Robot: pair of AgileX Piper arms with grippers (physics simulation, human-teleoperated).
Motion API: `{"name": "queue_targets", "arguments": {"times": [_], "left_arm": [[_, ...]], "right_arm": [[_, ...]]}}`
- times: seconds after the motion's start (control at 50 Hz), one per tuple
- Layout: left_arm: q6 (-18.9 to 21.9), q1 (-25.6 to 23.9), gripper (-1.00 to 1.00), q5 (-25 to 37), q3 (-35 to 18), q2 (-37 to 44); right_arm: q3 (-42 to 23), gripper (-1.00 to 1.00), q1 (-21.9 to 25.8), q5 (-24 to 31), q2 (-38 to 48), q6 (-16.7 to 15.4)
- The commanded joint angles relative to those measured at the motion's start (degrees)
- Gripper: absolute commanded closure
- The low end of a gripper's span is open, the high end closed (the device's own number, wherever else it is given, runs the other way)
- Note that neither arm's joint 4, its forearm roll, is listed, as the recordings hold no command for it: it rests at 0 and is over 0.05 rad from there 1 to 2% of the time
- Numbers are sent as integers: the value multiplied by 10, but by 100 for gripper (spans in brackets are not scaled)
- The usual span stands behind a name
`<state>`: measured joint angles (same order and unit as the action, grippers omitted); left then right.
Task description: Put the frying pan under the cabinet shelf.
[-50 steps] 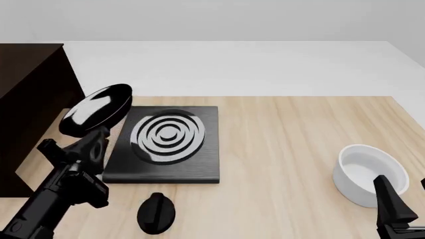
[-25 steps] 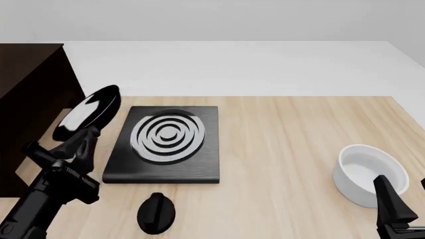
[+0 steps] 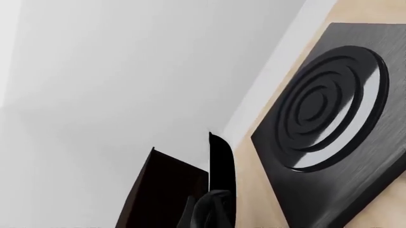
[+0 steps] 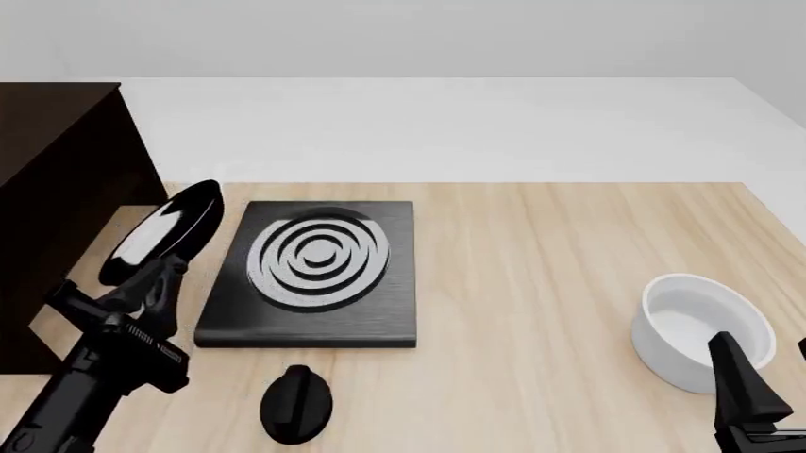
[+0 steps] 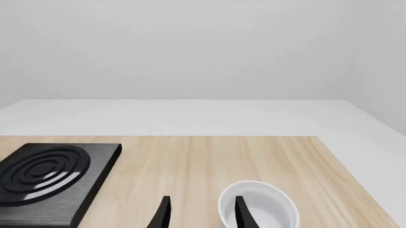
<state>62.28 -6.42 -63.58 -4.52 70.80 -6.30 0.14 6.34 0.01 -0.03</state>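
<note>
The frying pan (image 4: 164, 229) is black and glossy, tilted on edge above the table's left side, between the cabinet shelf (image 4: 57, 179) and the stove plate. My left gripper (image 4: 154, 276) is shut on the pan's handle from below. In the left wrist view the pan (image 3: 222, 175) shows edge-on as a black strip, with the dark cabinet (image 3: 161, 194) beside it. My right gripper (image 5: 201, 216) is open and empty, low at the table's front right, next to the white bowl (image 5: 260, 206). It also shows in the front view (image 4: 749, 392).
A black square stove plate (image 4: 315, 274) with grey rings lies left of centre and also shows in both wrist views (image 3: 330, 118) (image 5: 44, 173). A small black knob (image 4: 296, 404) lies in front of it. The white bowl (image 4: 699, 326) stands at the right.
My left gripper has carried the pan to the left, off the stove plate's corner and closer to the cabinet, and a little lower. The right arm has not moved.
</note>
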Motion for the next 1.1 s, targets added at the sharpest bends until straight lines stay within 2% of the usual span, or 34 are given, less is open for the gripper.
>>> {"name": "queue_targets", "arguments": {"times": [0.02,1.1], "left_arm": [[9,10,100,-51,3,31],[24,48,100,-63,4,77]], "right_arm": [[0,-100,0,0,0,0],[0,-100,0,0,0,0]]}}
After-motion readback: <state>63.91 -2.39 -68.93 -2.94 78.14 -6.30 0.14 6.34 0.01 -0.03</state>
